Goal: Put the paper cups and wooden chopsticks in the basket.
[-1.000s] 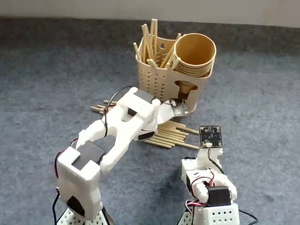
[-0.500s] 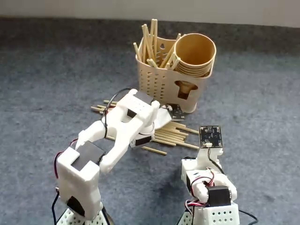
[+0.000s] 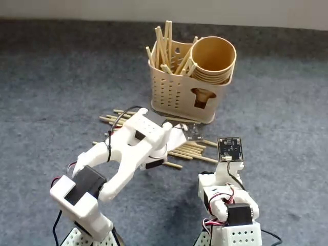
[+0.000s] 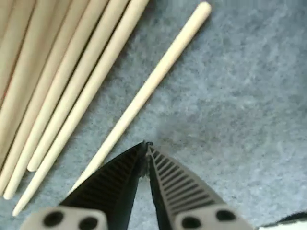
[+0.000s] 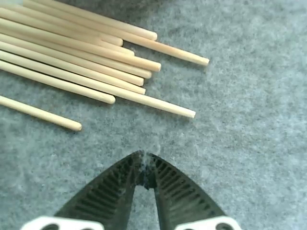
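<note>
several chopsticks left loose, both claws closed on nothing

several wooden chopsticks point(image 3: 190, 148) are seen lying flat in a rough row on the tabletop point(image 3: 61, 77), just in front of the basket point(image 3: 179, 95). others point(image 3: 164, 43) are already stood on end inside it, leaning against the wall. the stacked paper cups point(image 3: 212, 59) are lodged in the basket's other corner, mouth up. by that reading the cups are dealt with and only the loose sticks are left.

one stray chopstick point(image 4: 148, 91) is set apart from the packed bundle point(image 4: 62, 91), and this is probably the easiest piece to take, since room is left on both sides of it. the left claw point(image 4: 146, 148) is held low just beside this stick, its jaws pressed tip to tip with nothing between them. to grip the stick, the jaws would first have to be parted and set astride it.

the right claw point(image 5: 144, 160) is likewise closed and empty, parked over bare tabletop a little short of the blunt ends of the row point(image 5: 81, 62). it is kept clear of the left arm's working space, so no clash is expected.
</note>
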Robot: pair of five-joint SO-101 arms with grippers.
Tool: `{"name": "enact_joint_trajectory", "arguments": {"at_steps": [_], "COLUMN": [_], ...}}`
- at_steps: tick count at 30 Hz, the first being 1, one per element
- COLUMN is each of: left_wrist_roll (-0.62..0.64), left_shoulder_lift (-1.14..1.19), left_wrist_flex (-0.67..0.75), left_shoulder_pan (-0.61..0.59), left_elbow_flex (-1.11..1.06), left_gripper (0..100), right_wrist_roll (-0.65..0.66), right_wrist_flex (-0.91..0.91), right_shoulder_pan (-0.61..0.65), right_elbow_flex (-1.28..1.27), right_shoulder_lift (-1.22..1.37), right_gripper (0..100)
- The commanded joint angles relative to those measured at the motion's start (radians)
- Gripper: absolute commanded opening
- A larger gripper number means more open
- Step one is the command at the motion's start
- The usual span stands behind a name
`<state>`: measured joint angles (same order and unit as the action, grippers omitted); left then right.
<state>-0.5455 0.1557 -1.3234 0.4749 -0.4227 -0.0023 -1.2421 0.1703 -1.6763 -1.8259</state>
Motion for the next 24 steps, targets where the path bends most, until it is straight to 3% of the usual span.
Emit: {"name": "enact_joint_trajectory", "arguments": {"at_steps": [1, 3, 10, 19, 24], "left_wrist_roll": [-0.003, -0.025, -0.172, -0.183, -0.181], "left_shoulder_lift": [-0.053, -0.058, -0.053, 0.025, 0.157], "left_wrist_flex": [0.063, 0.068, 0.092, 0.207, 0.081], "left_shoulder_pan": [0.018, 0.018, 0.019, 0.028, 0.038], "left_elbow_flex": [-0.007, 0.001, -0.001, 0.004, 0.170], "left_gripper": [8, 12, 11, 11, 10], "right_wrist_roll": [0.002, 0.002, 0.002, 0.002, 0.002], "right_wrist_flex": [-0.008, -0.008, -0.008, -0.008, -0.008], "right_shoulder_pan": [-0.008, -0.008, -0.008, -0.008, -0.008], "right_elbow_flex": [-0.142, -0.142, -0.142, -0.137, -0.137], "right_shoulder_lift": [-0.019, -0.019, -0.019, -0.015, -0.015], "right_gripper": [0.5, 0.5, 0.5, 0.5, 0.5]}}
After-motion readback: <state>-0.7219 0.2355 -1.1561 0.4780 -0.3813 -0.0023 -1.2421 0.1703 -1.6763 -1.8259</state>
